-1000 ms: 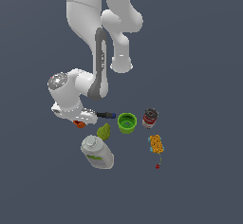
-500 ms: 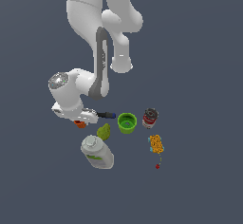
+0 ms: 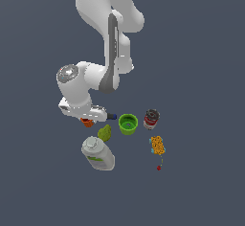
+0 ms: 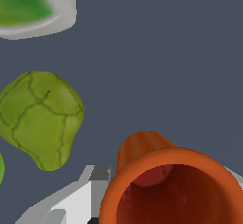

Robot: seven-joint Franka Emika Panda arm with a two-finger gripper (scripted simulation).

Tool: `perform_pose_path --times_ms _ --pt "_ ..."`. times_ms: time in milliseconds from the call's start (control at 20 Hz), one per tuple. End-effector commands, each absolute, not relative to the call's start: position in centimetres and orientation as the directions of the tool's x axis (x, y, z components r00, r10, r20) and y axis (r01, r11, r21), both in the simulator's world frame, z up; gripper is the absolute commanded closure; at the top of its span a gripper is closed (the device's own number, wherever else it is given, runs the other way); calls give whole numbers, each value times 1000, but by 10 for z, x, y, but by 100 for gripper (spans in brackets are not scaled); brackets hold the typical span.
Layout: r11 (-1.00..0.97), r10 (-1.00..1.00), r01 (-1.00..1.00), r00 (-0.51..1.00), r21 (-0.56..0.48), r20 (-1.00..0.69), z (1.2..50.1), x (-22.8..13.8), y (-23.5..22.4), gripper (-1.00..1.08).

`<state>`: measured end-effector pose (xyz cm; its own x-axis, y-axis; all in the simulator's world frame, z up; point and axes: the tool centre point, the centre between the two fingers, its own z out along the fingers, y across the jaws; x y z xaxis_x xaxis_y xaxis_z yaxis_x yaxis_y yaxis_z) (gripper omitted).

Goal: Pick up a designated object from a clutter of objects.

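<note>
The arm has been moved a little since a second ago: the orange-red cup (image 4: pixel 168 185) is being straddled by the gripper (image 3: pixel 87 120), whose grip cannot be told; lifting is being awaited

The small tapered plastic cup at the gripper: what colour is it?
Orange-red, with a darker red inside; clearest in the wrist view.

No text is legible; the can (image 3: pixel 151 119) label and bottle (image 3: pixel 97 154) label are blurred
</note>
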<state>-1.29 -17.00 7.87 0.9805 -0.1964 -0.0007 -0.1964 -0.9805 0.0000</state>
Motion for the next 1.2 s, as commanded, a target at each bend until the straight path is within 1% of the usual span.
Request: perform_pose_path --times_ms 0,1150 --pt "-981 -196 -196 981 0 1 95 -10 -151 108" --pt "-981 -196 -196 981 4 1 288 23 72 108"
